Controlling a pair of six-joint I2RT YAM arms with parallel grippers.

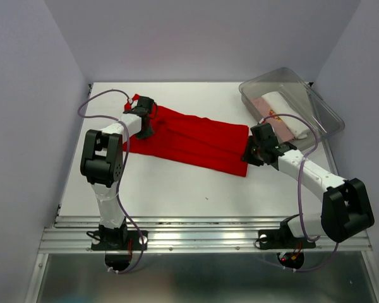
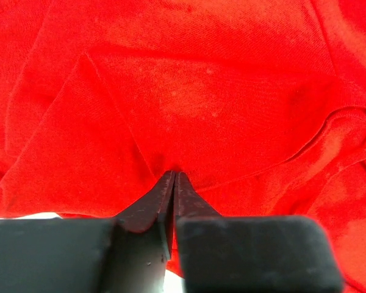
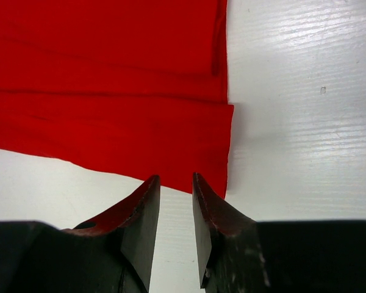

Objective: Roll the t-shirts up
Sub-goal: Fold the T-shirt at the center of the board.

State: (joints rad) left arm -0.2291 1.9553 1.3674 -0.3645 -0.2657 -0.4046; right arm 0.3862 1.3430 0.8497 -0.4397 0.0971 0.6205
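Pre-roll: red t-shirt (image 1: 189, 139) folded into a strip, not yet rolled.
Top: it lies diagonally on the surface (image 1: 177, 189), my arms low at each end. Left wrist: left jaws pressed together, probably pinching a cloth pucker. Right wrist: right jaws slightly spread over the hem, empty; next, grip and turn.

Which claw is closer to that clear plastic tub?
Right. The right claw sits close beside the tub; the left claw is across the red shirt, at its other end.

One red t-shirt (image 1: 196, 140), two pale shirts (image 1: 289, 117), one tub (image 1: 322, 107), two grippers (image 1: 146, 130) (image 1: 248, 154)
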